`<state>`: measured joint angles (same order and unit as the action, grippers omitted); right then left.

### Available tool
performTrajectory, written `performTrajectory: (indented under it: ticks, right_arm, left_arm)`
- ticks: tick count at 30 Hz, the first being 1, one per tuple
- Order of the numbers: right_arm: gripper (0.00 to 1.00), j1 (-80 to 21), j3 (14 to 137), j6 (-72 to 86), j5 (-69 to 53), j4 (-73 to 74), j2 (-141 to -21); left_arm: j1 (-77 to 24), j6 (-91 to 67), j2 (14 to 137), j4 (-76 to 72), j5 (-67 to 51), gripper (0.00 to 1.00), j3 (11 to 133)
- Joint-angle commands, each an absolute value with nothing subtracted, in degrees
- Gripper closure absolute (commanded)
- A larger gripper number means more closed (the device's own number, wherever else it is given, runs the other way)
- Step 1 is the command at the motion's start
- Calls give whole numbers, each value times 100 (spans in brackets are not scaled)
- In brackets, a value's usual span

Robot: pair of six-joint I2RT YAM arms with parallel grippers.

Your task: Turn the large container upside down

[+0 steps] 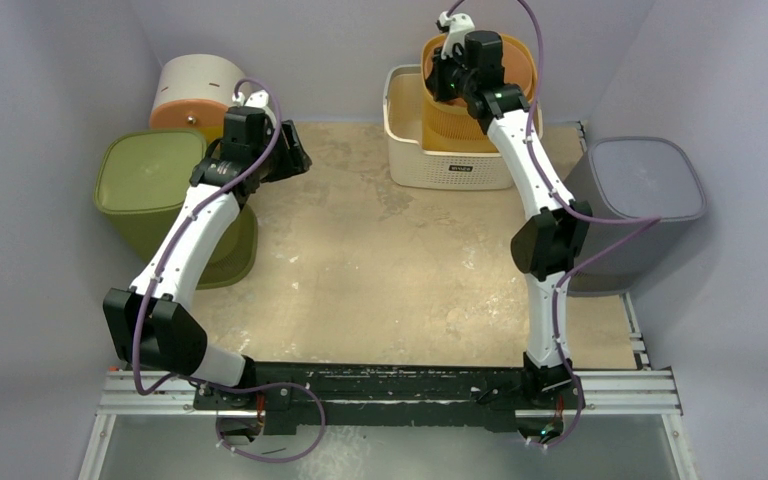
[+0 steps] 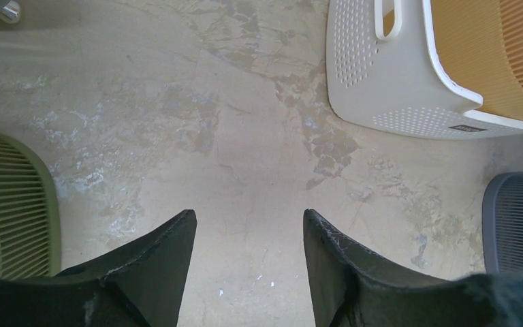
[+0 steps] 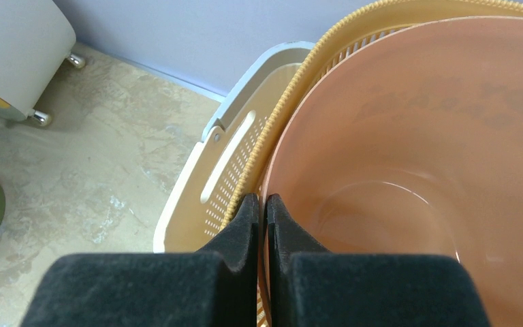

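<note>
The orange container (image 1: 450, 125) is standing upright inside the white basket (image 1: 450, 165), filling the basket's right-hand part and rising well above its rim. Around it a separate basket is showing as ribbed, yellow-orange lattice, with a corded edge running round the top. In the right wrist view the container's inside is looking smooth and peach-coloured, with the round floor showing deep down. Its mouth is still facing up.

The right arm is stretching from its base up to the white basket, bending at the elbow and tipping its wrist down over the container's left edge. The right gripper (image 3: 263, 201) is sitting on that edge, its jaws pressing together with only a thin line between them. The container's thin rim is running straight into that line, so they are appearing to pinch the container's wall, one finger outside and one inside.

The left arm is reaching out to the left of the white basket, well apart from it, above the bare surface (image 1: 360, 250). The left gripper (image 2: 248, 218) is pointing toward the basket, its jaws standing spread with nothing between them.
</note>
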<state>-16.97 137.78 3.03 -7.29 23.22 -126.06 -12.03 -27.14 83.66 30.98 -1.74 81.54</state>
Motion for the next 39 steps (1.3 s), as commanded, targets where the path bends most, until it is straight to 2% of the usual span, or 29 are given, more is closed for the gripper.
performTrajectory:
  ticks: [1,6,14,20,29,39]
  right_arm:
    - [100,-1591,14192,281,-488,2771,-12586]
    - [100,-1591,14285,399,-363,2327,-12002]
    - [100,-1591,13536,576,-321,1230,-10857]
    - [100,-1591,13776,639,-289,1074,-10741]
    - [100,-1600,14079,743,-682,773,-10306]
    - [100,-1600,13456,1102,-1283,26,-9211]
  left_arm:
    - [-1187,-2791,8116,2936,-250,43,8329]
    - [-1187,-2809,8002,2964,-264,41,8288]
    - [-1186,-2782,7821,3000,-219,40,8267]
    - [-1187,-2780,7764,2903,-267,40,8218]
    - [-1185,-2748,7711,2955,-238,40,8412]
    - [-1187,-2698,7565,3109,-135,39,8687]
